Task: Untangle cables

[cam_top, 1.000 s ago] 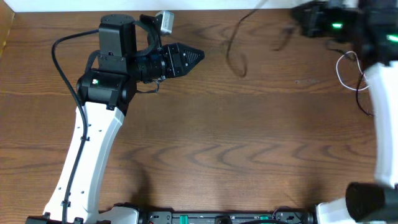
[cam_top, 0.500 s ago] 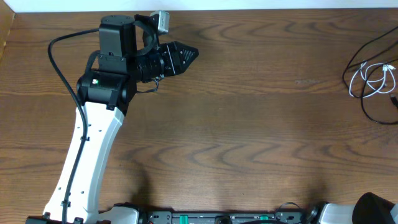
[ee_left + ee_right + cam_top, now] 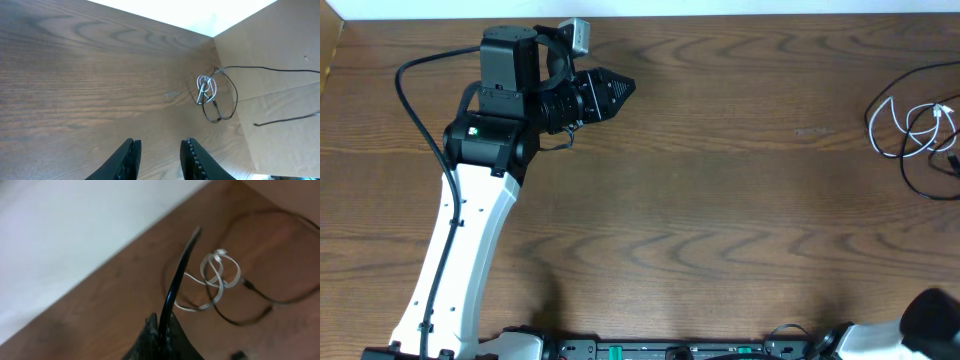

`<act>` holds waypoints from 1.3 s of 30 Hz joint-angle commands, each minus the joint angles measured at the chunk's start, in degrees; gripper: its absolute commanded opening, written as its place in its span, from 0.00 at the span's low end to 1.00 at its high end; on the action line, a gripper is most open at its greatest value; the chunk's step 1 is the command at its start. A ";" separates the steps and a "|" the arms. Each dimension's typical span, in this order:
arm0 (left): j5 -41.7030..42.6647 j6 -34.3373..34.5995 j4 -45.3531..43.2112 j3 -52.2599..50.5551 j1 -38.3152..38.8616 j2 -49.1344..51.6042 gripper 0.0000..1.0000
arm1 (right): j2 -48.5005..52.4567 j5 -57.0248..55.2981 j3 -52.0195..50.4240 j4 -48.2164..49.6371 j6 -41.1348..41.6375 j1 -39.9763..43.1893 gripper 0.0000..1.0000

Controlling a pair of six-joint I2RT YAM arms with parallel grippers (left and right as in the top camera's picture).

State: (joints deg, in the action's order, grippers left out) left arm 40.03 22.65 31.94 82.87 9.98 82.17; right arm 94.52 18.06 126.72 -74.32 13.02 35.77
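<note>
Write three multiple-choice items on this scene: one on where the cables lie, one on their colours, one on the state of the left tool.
1. Where on the table do the cables lie, seen from overhead?
A. At its right edge
B. In its centre
C. Under the left arm

2. What colours are the two thin cables?
A. Red and blue
B. White and black
C. Both yellow

3. What state is the left tool in?
A. Shut on a plug
B. Open and empty
C. Shut on a coil

Answers:
1. A, the loops sit against the right border of the overhead view, far from the left arm.
2. B, the white cable is looped beside the black cable.
3. B, the left wrist view shows its fingers apart with only bare wood between them.
</note>
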 commanded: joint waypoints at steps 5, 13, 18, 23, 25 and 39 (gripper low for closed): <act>-0.70 -0.55 0.35 0.07 0.09 -0.57 0.31 | 14.64 -4.92 0.68 0.50 -0.24 -0.35 0.01; -0.70 -0.55 0.35 0.07 0.09 -0.55 0.31 | 24.85 -3.96 0.68 3.21 -1.90 -0.52 0.99; -2.47 -0.55 0.37 0.07 0.09 -0.55 0.56 | 23.21 -3.26 0.70 -0.57 -1.97 -2.95 0.99; -10.47 -0.55 1.57 0.07 0.07 -0.55 0.70 | 20.09 -0.09 0.70 -5.05 -5.11 -9.81 0.99; -14.14 -0.55 2.86 0.07 0.09 -0.55 0.78 | 19.34 0.55 0.70 -6.47 -5.42 -12.81 0.99; -22.99 -0.52 8.37 0.07 0.09 -0.52 0.98 | 14.78 -6.19 0.70 -7.34 -5.40 -34.71 0.93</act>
State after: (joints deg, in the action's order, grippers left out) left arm 18.65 22.48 40.14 82.85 9.98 82.17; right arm 114.15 16.62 126.69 -80.34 8.32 4.01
